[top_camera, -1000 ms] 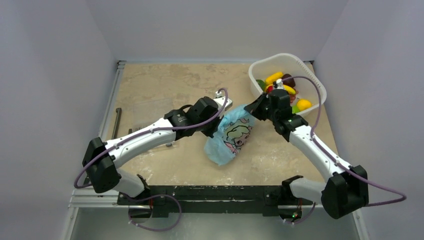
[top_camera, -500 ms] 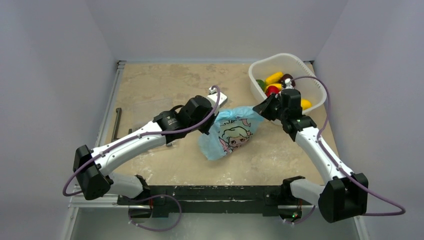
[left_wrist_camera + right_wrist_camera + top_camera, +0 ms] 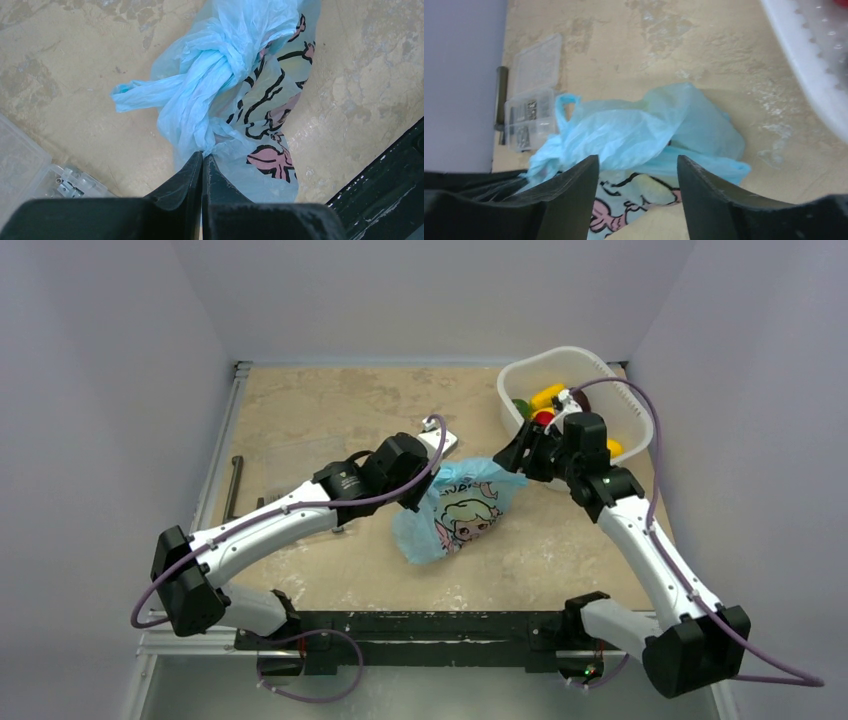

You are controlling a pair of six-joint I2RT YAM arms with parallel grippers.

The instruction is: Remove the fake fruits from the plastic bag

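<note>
The crinkly light-blue plastic bag [image 3: 455, 515] with a cartoon print hangs over the mid-surface [image 3: 330, 410] between both arms. The left gripper [image 3: 202, 159] pinches a fold of it. The right gripper [image 3: 638, 172] hovers spread above its crumpled top. Glossy fake fruits [image 3: 548, 397] fill the white slotted basket [image 3: 600, 362].

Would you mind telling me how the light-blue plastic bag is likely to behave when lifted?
The plastic bag looks thin and crumpled, so it would probably sag and fold rather than hold shape. The left hand pinches only a little film, which might slip or stretch. Its limp film suggests it may swing.
</note>
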